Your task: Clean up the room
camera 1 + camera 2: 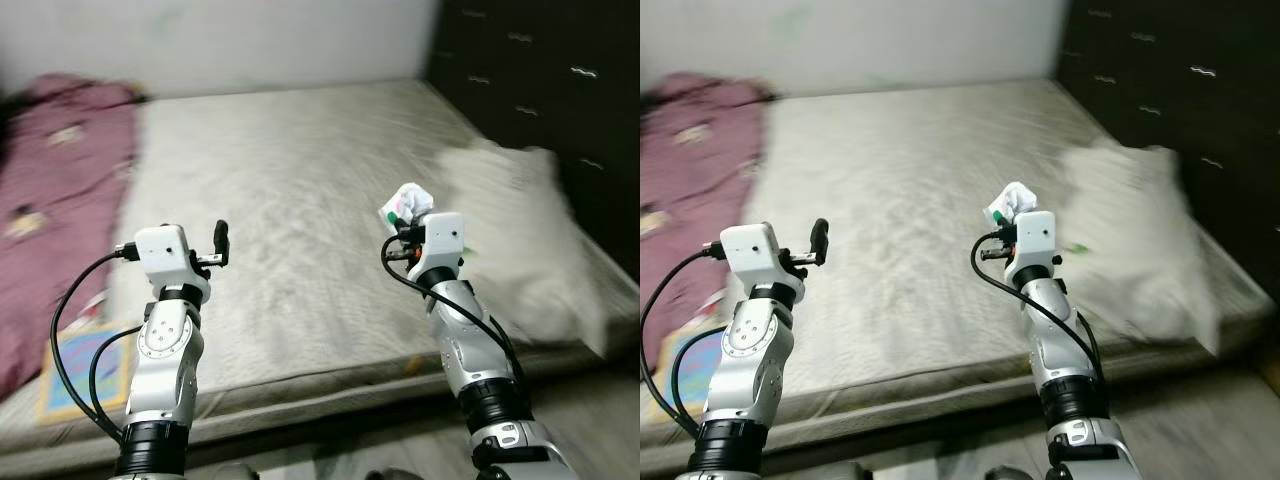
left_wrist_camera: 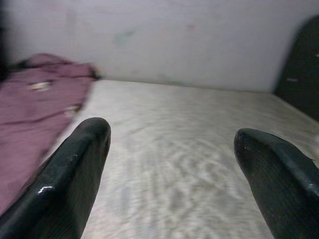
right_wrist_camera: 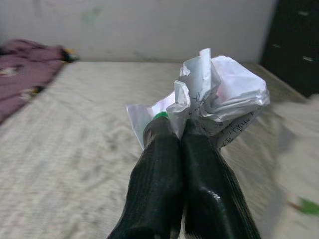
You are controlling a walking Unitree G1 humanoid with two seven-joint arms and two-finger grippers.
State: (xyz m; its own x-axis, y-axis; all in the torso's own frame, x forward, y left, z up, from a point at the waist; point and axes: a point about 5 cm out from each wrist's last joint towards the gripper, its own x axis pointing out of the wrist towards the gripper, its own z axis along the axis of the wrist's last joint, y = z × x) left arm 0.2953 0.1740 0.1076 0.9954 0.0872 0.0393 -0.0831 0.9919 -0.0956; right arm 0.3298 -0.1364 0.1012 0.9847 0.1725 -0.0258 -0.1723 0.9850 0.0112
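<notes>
R claw (image 3: 192, 144) is pinched tight on a crumpled paper wad (image 3: 219, 97), white w/ some print and a green bit near the fingertips. Wad sits at the very tips and bulges up and fwd past them, so it's in the air above the bed (image 1: 300, 190), not resting on it. No long axis to speak of, it's a rough ball.

L claw (image 2: 172, 149) is spread wide, nothing between the fingers, pointing fwd over the mattress toward the far wall.

Key relation: trash is already in the R claw, so the next move prob isn't a pick but a carry to wherever it gets dumped. No bin visible in any view, can't say which way that is. L arm is free for the next item.

Pose: both forearms reaching forward roughly level in front of the body, wrists at about the same height, well apart, R one over the bed's near edge close to the pillow (image 1: 515, 225), L one over the near-left part of the bed.

Other clutter, judged as cleanup candidates: maroon blanket (image 1: 55, 190) bunched along the left side of the bed, and a flat colourful book or card (image 1: 85, 370) at the near-left corner, just beside the L arm, so L is the nearer arm for that. Dark headboard (image 1: 540, 80) stands to the right. Head views are a bit blurred.
</notes>
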